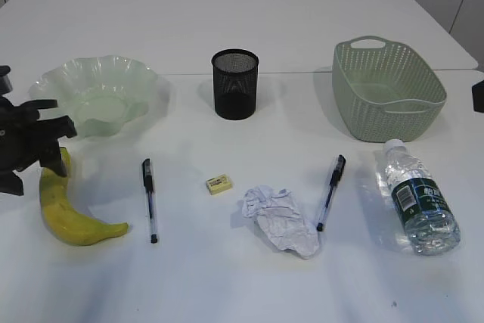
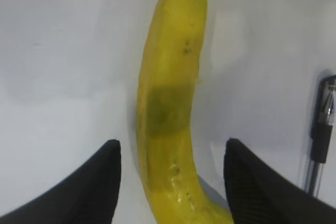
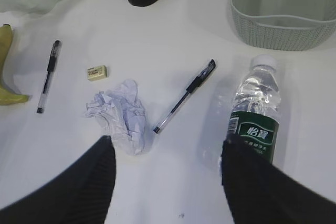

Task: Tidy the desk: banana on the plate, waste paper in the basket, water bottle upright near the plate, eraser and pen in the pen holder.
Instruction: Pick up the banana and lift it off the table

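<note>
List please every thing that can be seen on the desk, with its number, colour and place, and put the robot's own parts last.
banana: 1, yellow, lying front left, not on the plate
plate: 1, pale green, wavy rim, back left
pen holder: 1, black mesh, back centre
basket: 1, light green, back right
pens: 2, black caps, one right of the banana, one right of the paper
eraser: 1, pale yellow, centre
waste paper: 1, white, crumpled, front centre
water bottle: 1, clear, dark label, lying front right
left pincer: black, open, astride the banana
right pincer: black, open, above the desk
</note>
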`<state>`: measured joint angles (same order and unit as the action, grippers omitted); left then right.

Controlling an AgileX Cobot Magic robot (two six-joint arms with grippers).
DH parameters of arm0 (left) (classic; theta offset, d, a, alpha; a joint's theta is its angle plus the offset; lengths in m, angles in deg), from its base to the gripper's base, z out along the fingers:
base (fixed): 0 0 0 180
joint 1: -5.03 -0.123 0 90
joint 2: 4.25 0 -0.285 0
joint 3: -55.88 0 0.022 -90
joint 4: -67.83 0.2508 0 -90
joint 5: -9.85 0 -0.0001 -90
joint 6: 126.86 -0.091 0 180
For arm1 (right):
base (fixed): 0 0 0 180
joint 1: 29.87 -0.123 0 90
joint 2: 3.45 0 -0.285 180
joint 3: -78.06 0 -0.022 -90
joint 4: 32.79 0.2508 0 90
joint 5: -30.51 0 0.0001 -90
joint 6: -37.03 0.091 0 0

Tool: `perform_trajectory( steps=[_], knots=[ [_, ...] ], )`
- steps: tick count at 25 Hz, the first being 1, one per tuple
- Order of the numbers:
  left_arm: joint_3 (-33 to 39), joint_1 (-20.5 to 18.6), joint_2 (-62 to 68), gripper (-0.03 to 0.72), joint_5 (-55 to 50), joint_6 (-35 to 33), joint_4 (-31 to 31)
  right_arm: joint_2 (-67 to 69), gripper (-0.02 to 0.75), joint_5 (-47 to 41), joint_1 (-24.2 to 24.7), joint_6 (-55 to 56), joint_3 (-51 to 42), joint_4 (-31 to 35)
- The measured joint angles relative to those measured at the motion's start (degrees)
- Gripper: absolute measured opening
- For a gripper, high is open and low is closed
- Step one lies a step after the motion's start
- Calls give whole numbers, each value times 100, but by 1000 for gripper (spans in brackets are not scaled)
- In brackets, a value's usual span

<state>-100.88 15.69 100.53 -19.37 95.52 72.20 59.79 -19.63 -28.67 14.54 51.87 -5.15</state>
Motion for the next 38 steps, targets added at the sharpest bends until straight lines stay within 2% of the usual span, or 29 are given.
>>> perform_trajectory(
  steps=[28,31,35,38],
  knots=[
    [-27,0,935,430,416,122,-77,177,475,-36,0,-13,49,0],
    [-27,0,935,393,416,122,-77,177,475,-36,0,-13,49,0],
    [-27,0,935,288,416,122,-77,177,475,-36,0,-13,49,0],
    [-27,0,935,267,416,122,-77,177,475,-36,0,-22,49,0]
  ],
)
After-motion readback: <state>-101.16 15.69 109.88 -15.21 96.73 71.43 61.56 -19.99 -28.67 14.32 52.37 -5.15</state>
